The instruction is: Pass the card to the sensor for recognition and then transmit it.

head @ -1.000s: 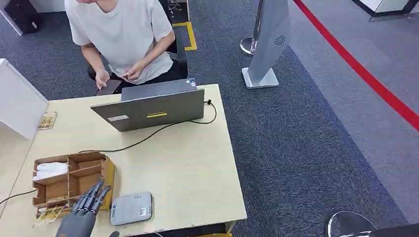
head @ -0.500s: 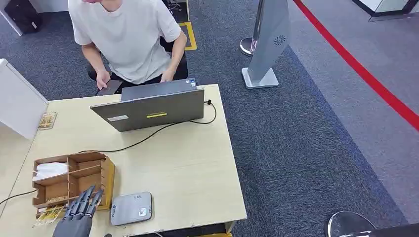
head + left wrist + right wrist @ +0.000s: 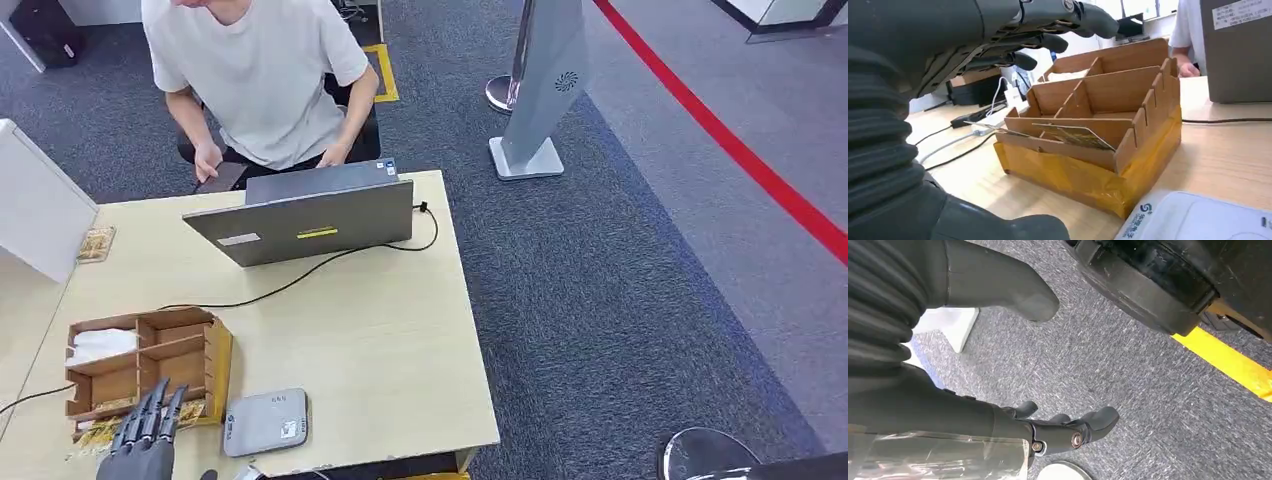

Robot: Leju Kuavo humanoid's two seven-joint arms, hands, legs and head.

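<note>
Two robot hands show. Left robot hand [image 3: 140, 445] hovers flat over the wooden box's [image 3: 215, 355] near compartment, fingers slightly curled, holding nothing. Its wrist view shows a card [image 3: 1070, 134] leaning there. Beside the box, the sensor [image 3: 266, 422] rests on the worktop [image 3: 380, 330]. Right robot hand [image 3: 1048, 432] hangs empty over carpet, fingers loosely apart.

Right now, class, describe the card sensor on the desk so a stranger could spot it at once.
Start at the pale wooden desk with the grey laptop at its far side. Along the near edge sits a brown cardboard divider box, and beside it, on its right, lies the card sensor. It is the flat, light grey rounded pad with small printed marks, unlike the brown, compartmented box.
</note>
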